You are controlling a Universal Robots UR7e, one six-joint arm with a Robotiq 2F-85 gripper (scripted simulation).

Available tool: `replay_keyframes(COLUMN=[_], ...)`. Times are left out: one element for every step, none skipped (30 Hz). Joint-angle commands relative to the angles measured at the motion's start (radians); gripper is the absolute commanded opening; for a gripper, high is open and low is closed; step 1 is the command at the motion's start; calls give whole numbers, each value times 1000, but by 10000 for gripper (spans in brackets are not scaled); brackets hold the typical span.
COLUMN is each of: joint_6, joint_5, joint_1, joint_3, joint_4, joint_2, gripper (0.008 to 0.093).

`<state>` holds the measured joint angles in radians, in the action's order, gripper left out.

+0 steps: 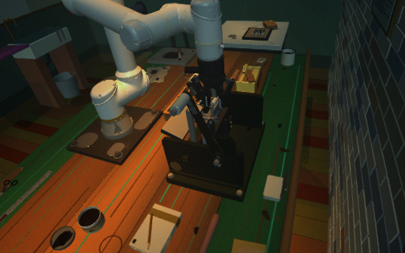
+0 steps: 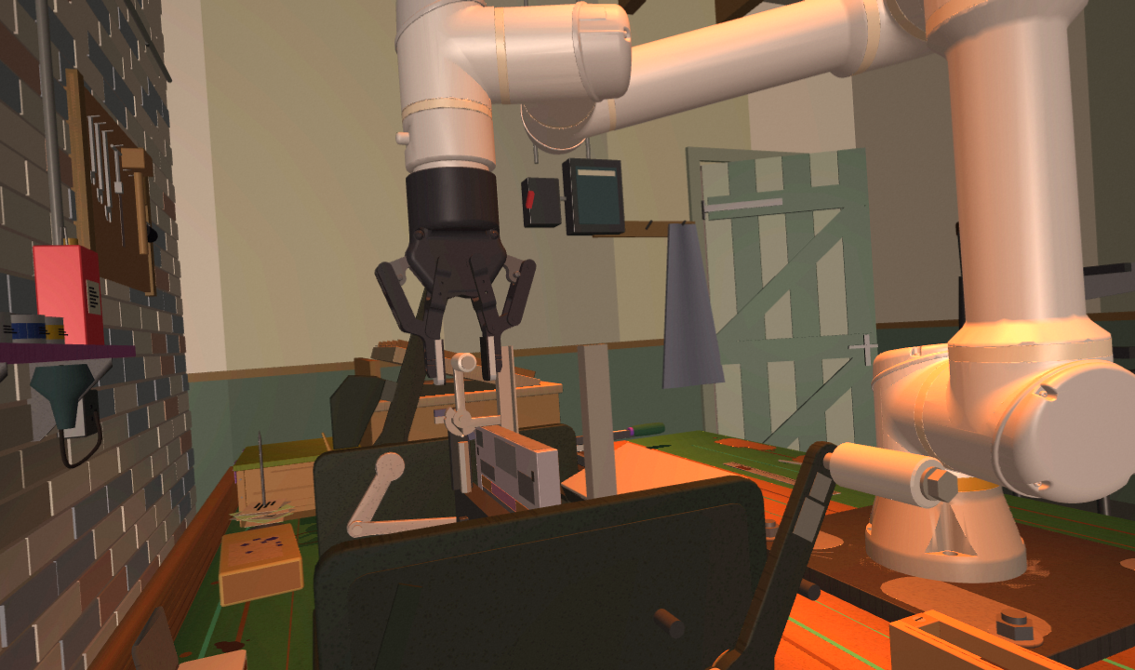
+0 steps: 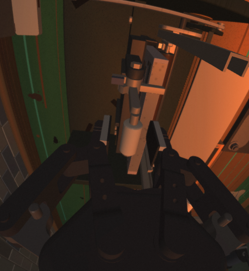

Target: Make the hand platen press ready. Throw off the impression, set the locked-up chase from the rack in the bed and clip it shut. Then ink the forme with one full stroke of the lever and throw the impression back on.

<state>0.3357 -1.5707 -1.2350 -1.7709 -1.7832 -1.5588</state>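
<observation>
The chase [image 2: 517, 467] [image 3: 154, 69] stands upright in the bed of the black press [image 1: 207, 150], and the clip's small pale knob [image 2: 464, 363] [image 3: 131, 137] rises just above it. My gripper [image 2: 463, 360] [image 3: 131, 131] [image 1: 212, 101] points straight down over that knob, open and holding nothing, with the knob between its fingers. The long black inking lever with its pale round handle [image 2: 880, 473] [image 1: 179, 105] slants up on the press's arm-base side. A pale cranked lever [image 2: 380, 496] sits on the press's wall side.
Behind the press a yellow box [image 1: 247, 78] stands on the bench, and a table with a dark frame [image 1: 256, 33] stands beyond its far end. A brick wall [image 1: 376, 131] runs along one side. The arm's base [image 1: 114, 120] is bolted beside the press. A notepad [image 1: 154, 227] and cups [image 1: 90, 218] lie in front.
</observation>
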Motion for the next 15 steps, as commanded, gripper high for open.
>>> replay_keyframes(joint_6=[0, 0, 0, 0, 0, 0, 0, 0, 0, 0, 0, 0, 0, 0, 0], joint_5=[0, 0, 0, 0, 0, 0, 0, 0, 0, 0, 0, 0, 0, 0, 0], joint_1=[0, 0, 0, 0, 0, 0, 0, 0, 0, 0, 0, 0, 0, 0, 0], joint_3=[0, 0, 0, 0, 0, 0, 0, 1, 1, 2, 3, 5, 8, 11, 15], joint_4=[0, 0, 0, 0, 0, 0, 0, 0, 0, 1, 3, 5, 9, 12, 17], joint_2=[0, 0, 0, 0, 0, 0, 0, 0, -1, -1, -1, -2, -2, -3, -4], gripper=[440, 440, 440, 440, 440, 440, 440, 440, 440, 440, 440, 440, 440, 440, 440])
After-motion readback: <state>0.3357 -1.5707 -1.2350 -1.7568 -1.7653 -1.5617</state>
